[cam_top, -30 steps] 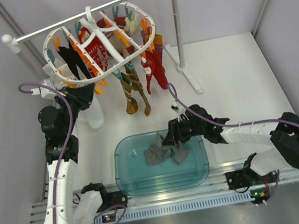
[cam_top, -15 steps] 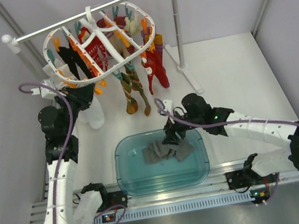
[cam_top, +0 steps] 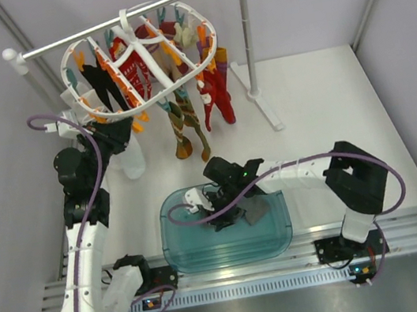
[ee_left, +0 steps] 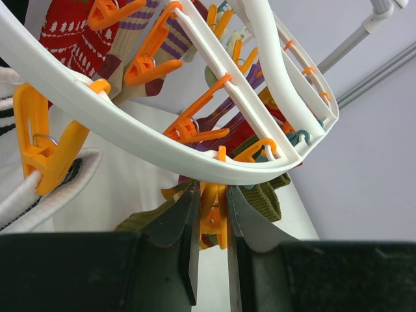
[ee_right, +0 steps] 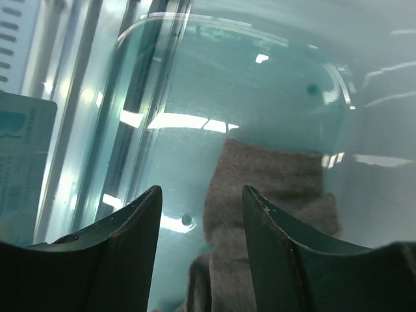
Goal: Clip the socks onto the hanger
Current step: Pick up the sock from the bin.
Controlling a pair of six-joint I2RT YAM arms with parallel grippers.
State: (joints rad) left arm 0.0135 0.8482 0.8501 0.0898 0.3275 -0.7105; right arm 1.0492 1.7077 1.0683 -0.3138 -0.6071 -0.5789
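Jaws of the left gripper (ee_left: 212, 195) clench an orange clip (ee_left: 213, 224) under the hanger (ee_left: 130, 138); those of the right gripper (ee_right: 200, 192) stand released over the socks (ee_right: 273, 185).

White table (cam_top: 320, 105), walled on three sides. Rail stand (cam_top: 247, 37): white metal, foot near the far right corner, bar running toward the far left corner. Under the bar hang red socks (cam_top: 218, 94), olive/brown striped socks (cam_top: 184, 128), a black sock (cam_top: 105, 85) and a white sock (cam_top: 130, 157), the white one lowest. Teal see-through tub (cam_top: 183, 244) sits at the near edge, centre. Slotted metal strip (cam_top: 239, 289) runs along the near edge
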